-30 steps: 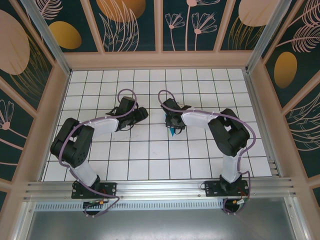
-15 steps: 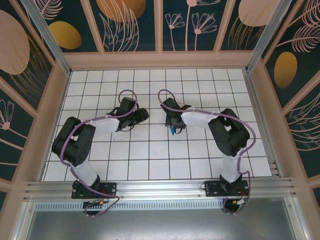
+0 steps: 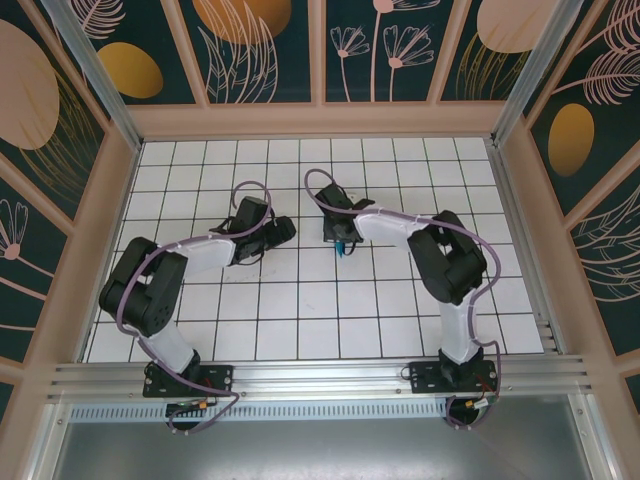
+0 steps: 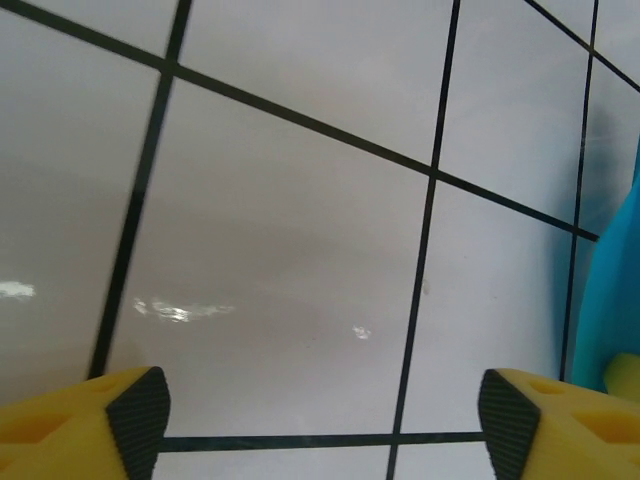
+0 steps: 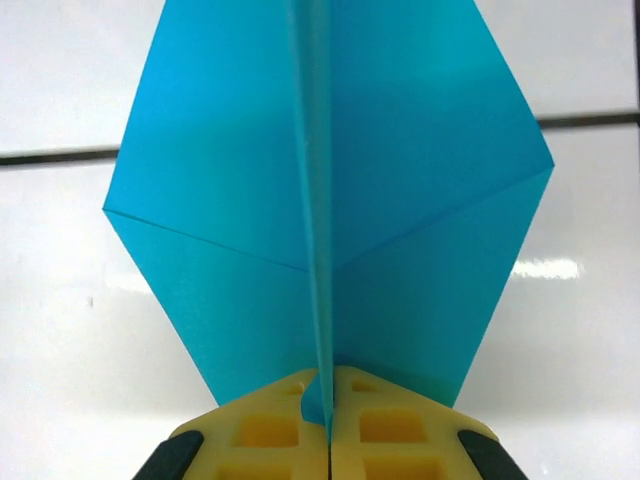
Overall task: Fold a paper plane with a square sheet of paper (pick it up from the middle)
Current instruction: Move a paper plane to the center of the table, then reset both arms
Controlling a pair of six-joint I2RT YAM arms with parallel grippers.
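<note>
The square sheet of paper is folded into the teal paper plane (image 5: 330, 200), with two wings spreading from a centre keel. My right gripper (image 5: 330, 425) is shut on that keel, its yellow fingers (image 5: 265, 430) pressed together. From above, the right gripper (image 3: 341, 238) holds the teal plane (image 3: 341, 250) over the middle of the tiled floor. My left gripper (image 3: 283, 231) sits about a tile to its left. In the left wrist view the left gripper (image 4: 320, 410) stands open over bare tile, and the plane's edge (image 4: 615, 280) shows at the right.
The white tiled floor (image 3: 300, 300) is ringed by wooden walls (image 3: 320, 120) with patterned panels. A metal rail (image 3: 320, 375) runs along the near edge where both arm bases are bolted.
The right arm has swung left and toward the back wall, carrying the plane. The left gripper's jaws have opened wider.
</note>
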